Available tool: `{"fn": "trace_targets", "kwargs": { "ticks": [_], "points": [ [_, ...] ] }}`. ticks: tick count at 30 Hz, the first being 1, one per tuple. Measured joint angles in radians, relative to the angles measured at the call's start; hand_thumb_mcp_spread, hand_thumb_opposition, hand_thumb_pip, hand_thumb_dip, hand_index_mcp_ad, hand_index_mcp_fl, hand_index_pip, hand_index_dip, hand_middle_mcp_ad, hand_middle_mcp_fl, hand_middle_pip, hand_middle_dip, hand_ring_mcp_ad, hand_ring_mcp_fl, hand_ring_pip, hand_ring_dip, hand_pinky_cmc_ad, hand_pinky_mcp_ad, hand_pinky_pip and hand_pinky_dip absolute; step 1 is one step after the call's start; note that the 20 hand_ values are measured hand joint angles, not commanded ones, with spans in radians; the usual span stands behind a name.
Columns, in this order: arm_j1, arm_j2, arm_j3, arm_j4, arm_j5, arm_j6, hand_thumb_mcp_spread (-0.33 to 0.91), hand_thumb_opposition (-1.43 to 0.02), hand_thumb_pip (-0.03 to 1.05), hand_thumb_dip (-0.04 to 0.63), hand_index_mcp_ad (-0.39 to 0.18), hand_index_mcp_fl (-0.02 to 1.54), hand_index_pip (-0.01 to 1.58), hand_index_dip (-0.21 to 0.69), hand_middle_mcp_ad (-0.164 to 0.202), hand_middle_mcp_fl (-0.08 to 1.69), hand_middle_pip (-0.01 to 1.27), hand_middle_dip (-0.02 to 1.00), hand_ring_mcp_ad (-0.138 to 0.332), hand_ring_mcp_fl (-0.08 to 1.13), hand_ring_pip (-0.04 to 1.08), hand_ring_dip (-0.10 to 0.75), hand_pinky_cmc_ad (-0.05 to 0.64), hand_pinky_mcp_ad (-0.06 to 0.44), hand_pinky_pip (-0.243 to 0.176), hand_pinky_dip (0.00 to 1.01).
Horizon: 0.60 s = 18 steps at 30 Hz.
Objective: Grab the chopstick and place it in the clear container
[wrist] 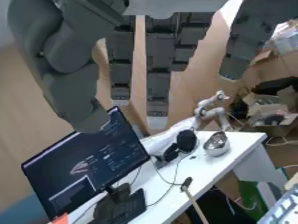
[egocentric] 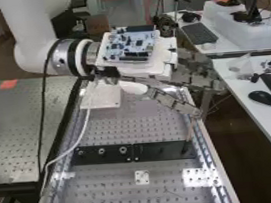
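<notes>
A: The hand (egocentric: 171,78) is closest to the wrist camera. Is it clamped on anything?

B: No, its fingers (wrist: 158,92) hang long and fairly straight, with the thumb (wrist: 70,65) well apart from them.

A: And the chopstick (egocentric: 189,130)?

B: In the high view, nearly upright at the right end of the black strip (egocentric: 164,150), its upper end close to the fingertips. I can't tell whether they touch.

A: What's the strip on?

B: It runs across the perforated metal worktop (egocentric: 99,193). Three round fittings (egocentric: 102,152) sit in its left part, and a small white plate (egocentric: 142,177) lies just beside it, on the side nearer the high camera.

A: Anything on the hand itself?

B: A circuit board (egocentric: 134,43) sits on its back, and a white cable (egocentric: 76,139) trails down from there.

A: And beyond?

B: The wrist view has a monitor (wrist: 86,165) and a silvery bowl (wrist: 217,142) on a white desk (wrist: 199,172).
</notes>
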Motion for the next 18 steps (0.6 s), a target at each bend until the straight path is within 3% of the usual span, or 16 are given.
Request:
{"fn": "trace_targets", "kwargs": {
  "ticks": [6,9,12,18],
  "points": [
    [-0.040,-0.055,0.038,0.025,-0.039,0.060,0.36,-0.81,0.72,0.349,-0.152,0.59,0.48,0.405,0.037,0.70,0.12,0.69,0.002,0.12,0.09,0.215,0.426,0.316,-0.045,0.26],
    [-0.052,-0.081,0.052,0.035,-0.052,0.095,0.38,-0.81,0.72,0.349,-0.154,0.70,0.64,0.405,0.033,0.84,0.14,0.69,0.005,0.14,0.09,0.218,0.426,0.312,-0.044,0.26],
    [-0.060,-0.103,0.060,0.045,-0.060,0.134,0.39,-0.82,0.71,0.346,-0.152,0.67,0.61,0.379,0.037,0.78,0.14,0.68,0.002,0.16,0.09,0.218,0.426,0.312,-0.047,0.24],
    [-0.074,-0.148,0.077,0.073,-0.065,0.219,0.41,-0.82,0.70,0.349,-0.154,0.66,0.54,0.361,0.033,0.82,0.14,0.68,0.002,0.16,0.09,0.218,0.428,0.312,-0.047,0.21]
  ]
}}
